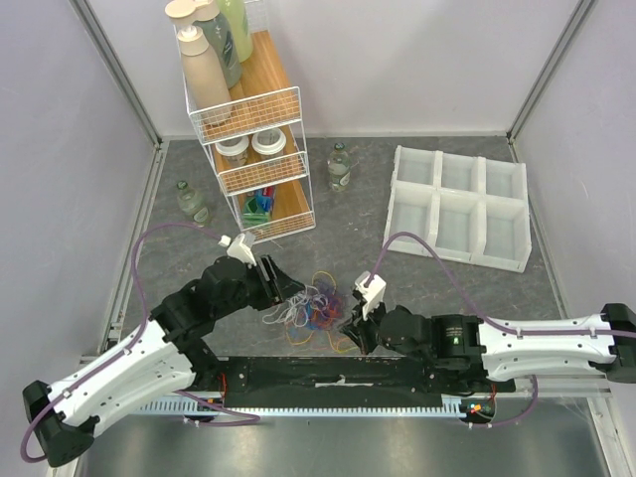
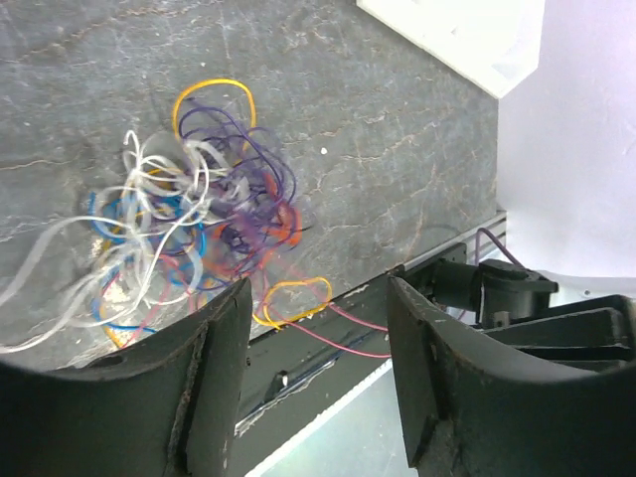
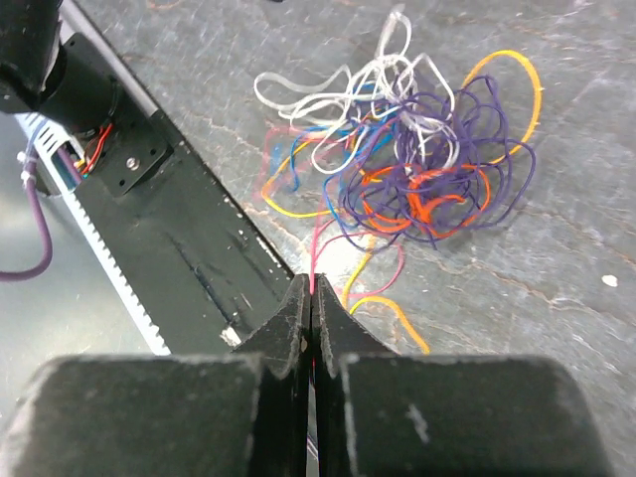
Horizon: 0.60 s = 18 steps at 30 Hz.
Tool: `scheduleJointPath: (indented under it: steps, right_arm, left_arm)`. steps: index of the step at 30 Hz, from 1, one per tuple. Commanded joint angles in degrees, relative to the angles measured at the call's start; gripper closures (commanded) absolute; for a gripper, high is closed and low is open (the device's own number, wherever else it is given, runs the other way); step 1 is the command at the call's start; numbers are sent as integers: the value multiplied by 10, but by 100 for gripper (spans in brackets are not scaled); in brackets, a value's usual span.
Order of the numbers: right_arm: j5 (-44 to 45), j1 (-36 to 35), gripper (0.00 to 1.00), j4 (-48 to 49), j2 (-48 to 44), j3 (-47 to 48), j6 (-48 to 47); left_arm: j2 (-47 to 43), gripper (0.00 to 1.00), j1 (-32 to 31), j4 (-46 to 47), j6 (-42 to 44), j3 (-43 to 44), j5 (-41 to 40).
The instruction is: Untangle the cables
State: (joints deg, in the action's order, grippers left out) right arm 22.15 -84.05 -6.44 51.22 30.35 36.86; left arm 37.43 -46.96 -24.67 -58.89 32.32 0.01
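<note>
Cables (image 1: pixel 313 310) tangled in heap on grey table (image 1: pixel 447 298), between both grippers. Right gripper (image 3: pixel 311 296): fingers pressed together, pinching pink-red cable (image 3: pixel 316 243), which runs ahead into heap. Left gripper (image 2: pixel 316 290): jaws spread wide, nothing between them, heap just ahead to its left, white loops (image 2: pixel 149 199) nearest.

The cables (image 1: pixel 313 310) lay in a tangled heap between the two grippers, just ahead of the left gripper (image 1: pixel 291 288) and close by the right gripper (image 1: pixel 350 331). A wire rack (image 1: pixel 248 99) stood beyond the left gripper, and a white tray (image 1: pixel 452 256) beyond the right.
</note>
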Motion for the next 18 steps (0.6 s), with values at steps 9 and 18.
scheduleJointPath:
  steps: [9,18]
  right_arm:
    - [107,-4,100,-134,-4,182,-23]
    - [125,-3,100,-192,-2,377,-120]
  left_arm:
    - [128,37,-1,129,82,17,194]
    - [294,52,1,260,21,-60,140]
